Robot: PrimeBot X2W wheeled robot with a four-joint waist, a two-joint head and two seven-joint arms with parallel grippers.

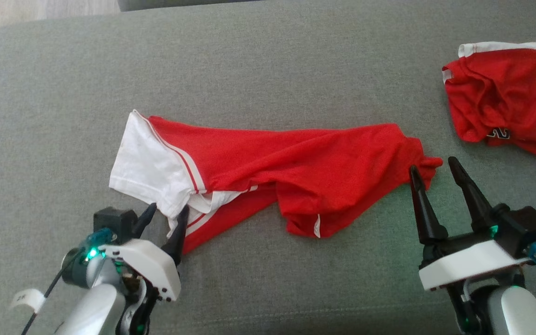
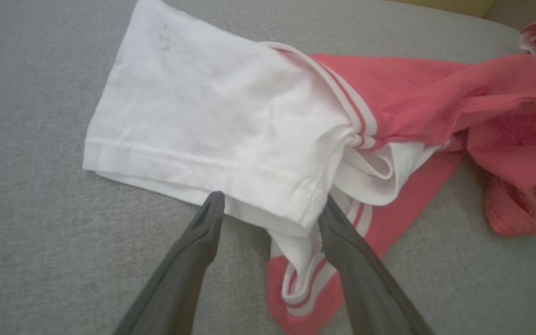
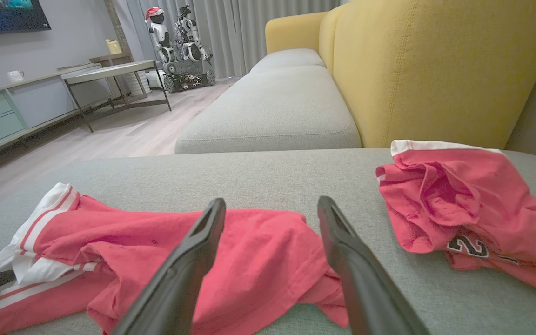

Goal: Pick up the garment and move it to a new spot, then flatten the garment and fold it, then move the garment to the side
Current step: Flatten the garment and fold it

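Head view: a red garment (image 1: 268, 163) with a white sleeve (image 1: 149, 167) lies stretched left to right across the middle of a grey cushion (image 1: 268, 60). A second garment (image 1: 505, 97), also red, lies crumpled at the far right, well apart from the first. The left gripper (image 1: 169, 207) sits at the near left with its fingers spread wide, tips at the sleeve's near corner. The right gripper (image 1: 432, 164) sits at the near right, fingers equally wide, tips at the garment's right end.

Left wrist view: the left gripper (image 2: 272, 197) straddles the near corner of the white sleeve (image 2: 212, 121). The hem lies between the two fingers (image 2: 189, 260) (spread, not clamped), and the right one touches the cloth.

Right wrist view: the right gripper (image 3: 271, 201) stands wide open over the garment (image 3: 258, 251) and grips nothing. Whether its tips touch the cloth cannot be told. The second garment (image 3: 458, 200) lies to the right, before a yellow sofa back (image 3: 435, 70).
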